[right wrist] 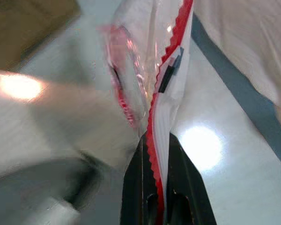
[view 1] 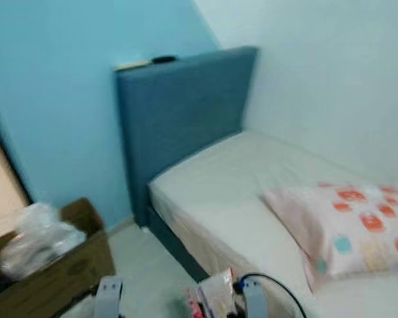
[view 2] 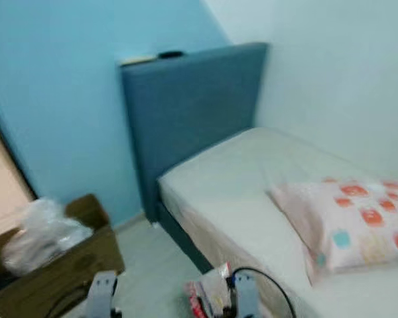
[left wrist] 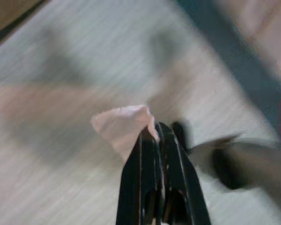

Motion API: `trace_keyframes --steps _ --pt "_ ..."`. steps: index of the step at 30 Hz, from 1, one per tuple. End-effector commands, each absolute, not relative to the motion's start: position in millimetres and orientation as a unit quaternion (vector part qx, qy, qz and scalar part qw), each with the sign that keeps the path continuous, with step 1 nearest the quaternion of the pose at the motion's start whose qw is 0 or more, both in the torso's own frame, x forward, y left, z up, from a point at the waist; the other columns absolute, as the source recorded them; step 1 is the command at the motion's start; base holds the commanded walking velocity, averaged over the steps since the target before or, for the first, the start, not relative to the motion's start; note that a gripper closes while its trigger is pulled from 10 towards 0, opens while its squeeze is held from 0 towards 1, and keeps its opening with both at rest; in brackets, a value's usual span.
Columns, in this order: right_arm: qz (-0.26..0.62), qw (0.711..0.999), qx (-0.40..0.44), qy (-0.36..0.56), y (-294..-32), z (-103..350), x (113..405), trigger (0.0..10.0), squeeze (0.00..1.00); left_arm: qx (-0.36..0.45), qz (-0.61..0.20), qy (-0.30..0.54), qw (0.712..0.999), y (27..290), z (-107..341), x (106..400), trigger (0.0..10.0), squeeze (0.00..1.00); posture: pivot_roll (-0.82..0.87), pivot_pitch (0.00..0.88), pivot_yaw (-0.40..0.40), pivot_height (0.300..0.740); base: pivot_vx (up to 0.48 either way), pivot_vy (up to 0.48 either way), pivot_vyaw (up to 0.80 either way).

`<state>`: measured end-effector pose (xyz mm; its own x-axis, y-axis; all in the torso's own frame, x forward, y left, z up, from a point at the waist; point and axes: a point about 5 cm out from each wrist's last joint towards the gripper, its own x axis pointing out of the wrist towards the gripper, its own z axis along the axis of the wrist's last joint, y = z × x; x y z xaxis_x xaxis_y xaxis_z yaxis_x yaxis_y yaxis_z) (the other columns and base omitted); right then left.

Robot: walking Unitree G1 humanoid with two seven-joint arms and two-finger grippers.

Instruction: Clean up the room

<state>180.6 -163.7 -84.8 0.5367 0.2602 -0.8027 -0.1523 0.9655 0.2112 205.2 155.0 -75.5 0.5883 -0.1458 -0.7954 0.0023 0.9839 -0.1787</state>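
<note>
Litter is what this room's tidying comes down to, and both grippers carry some. The left gripper (left wrist: pixel 160 136) is closed on a crumpled pale pink tissue (left wrist: pixel 123 125), which bulges just beyond its fingertips over the pale floor (left wrist: pixel 61 178). It looks very light, soft and easily torn; the pinch on one bunched corner seems enough, though a loose scrap like this could slip free if the fingers relax. Ahead and to the left of that gripper stands an open cardboard box (view 1: pixel 60 271) with a clear plastic bag (view 1: pixel 36 238) in it, which I judge the likely place for rubbish.

The right gripper (right wrist: pixel 155 140) is clamped on the edge of a clear plastic wrapper with a red serrated seam (right wrist: pixel 171 51), hanging just beyond its fingertips above the floor beside the bed (view 1: pixel 245 192). The film looks thin, limp, crackly and slick, so the stiffer sealed seam is the sensible place to grip. A small dark patch sits on the wrapper, but no writing or brand can be read; blur hides it. A patterned pillow (view 1: pixel 348 228) lies on the bed, forward and right of this gripper.
</note>
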Motion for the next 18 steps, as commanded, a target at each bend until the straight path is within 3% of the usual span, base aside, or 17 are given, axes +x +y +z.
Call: trace_keyframes --steps 1,18 --pt "0.137 0.886 0.059 0.439 -151.1 -76.1 198.4 10.0 0.00 -0.074 -0.029 0.466 0.881 165.1 -81.1 193.8 10.0 0.00 0.05 0.000 -0.031 0.731 0.000 0.000 0.78" --pt "0.136 0.887 0.062 0.437 -151.9 -75.6 199.2 10.0 0.00 -0.069 -0.037 0.464 0.882 163.3 -79.9 196.3 10.0 0.00 0.04 0.000 -0.020 0.731 0.000 0.000 0.78"
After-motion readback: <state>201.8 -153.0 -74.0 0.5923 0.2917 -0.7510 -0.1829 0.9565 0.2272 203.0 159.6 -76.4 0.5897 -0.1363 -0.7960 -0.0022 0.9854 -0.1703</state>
